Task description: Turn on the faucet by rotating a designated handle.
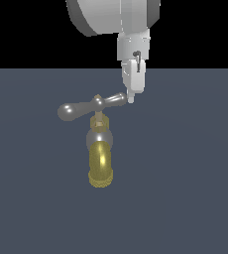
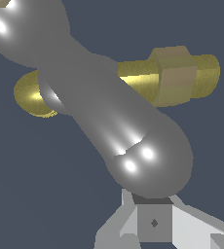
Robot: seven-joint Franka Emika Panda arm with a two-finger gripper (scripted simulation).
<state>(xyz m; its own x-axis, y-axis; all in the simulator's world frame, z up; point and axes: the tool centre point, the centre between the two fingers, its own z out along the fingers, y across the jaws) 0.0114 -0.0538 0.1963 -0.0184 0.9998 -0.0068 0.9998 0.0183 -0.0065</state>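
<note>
Counter: flat dark grey-blue surface, sits under the claw and everything else; carries the faucet.

Arm: white Panda, comes down from above, ending in the claw. Claw tip sits right at one bulbous end of the handle, on the exterior view's right. Prob. placed there bc pushing at the far end of the crossbar gives the most leverage for a turn. Fingers look pressed together or nearly so in the exterior view, but the wrist view only shows their bases at the frame edge, so can't tell for sure. Not pinching anything as far as seen; looks like a push contact, not a grip.

Faucet: just below and beside the claw, toward the exterior view's left. Brass spout curves toward the camera, silver-grey body above it, brass stem up to the handle.

Handle: silver crossbar on top of the stem, slightly tilted. Near end touching or just beside the claw tip; wrist view shows that rounded end filling the space right ahead of the claw, w/ brass stem beyond.
</note>
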